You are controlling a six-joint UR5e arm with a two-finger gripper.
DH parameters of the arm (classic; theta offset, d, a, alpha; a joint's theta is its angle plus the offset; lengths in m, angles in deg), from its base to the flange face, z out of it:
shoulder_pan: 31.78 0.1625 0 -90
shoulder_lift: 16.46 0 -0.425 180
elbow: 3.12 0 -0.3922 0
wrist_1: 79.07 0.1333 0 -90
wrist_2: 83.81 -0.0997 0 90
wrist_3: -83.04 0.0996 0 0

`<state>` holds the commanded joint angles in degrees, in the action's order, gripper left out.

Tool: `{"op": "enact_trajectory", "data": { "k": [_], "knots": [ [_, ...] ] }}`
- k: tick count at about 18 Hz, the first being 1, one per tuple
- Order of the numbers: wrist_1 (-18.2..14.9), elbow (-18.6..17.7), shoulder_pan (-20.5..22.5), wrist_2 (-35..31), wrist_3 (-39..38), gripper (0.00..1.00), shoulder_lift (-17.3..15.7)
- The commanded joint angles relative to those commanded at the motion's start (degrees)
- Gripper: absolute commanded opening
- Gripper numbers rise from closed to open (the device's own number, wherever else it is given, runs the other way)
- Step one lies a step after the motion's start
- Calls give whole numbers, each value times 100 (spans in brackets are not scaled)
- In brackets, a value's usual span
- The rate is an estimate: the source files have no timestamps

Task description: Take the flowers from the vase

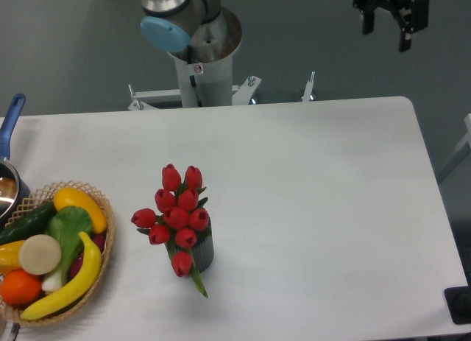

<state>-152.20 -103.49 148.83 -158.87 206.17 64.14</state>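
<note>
A bunch of red tulip buds with green stems and leaves, the flowers [176,216], stands in a small dark grey ribbed vase [204,253] on the white table [316,208], left of centre. My gripper [386,24] hangs high at the top right, far above and behind the table's back right corner, well away from the flowers. Its fingers look parted and hold nothing.
A wicker basket [103,271] of fruit and vegetables sits at the front left edge. A metal pot with a blue handle [10,120] is at the far left edge. The arm's base [199,54] stands behind the table's back edge. A dark object [460,304] sits at the front right corner.
</note>
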Motion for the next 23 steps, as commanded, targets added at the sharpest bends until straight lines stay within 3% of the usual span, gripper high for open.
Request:
{"op": "enact_trajectory", "data": {
  "k": [8, 15, 18, 23],
  "knots": [
    [-35, -26, -18, 35, -148, 100, -18],
    [0, -184, -26, 904, -1413, 100, -53],
    [35, -229, -88, 1089, -2353, 100, -114],
    [386, -439, -351, 1563, -3302, 100, -123]
  ]
}}
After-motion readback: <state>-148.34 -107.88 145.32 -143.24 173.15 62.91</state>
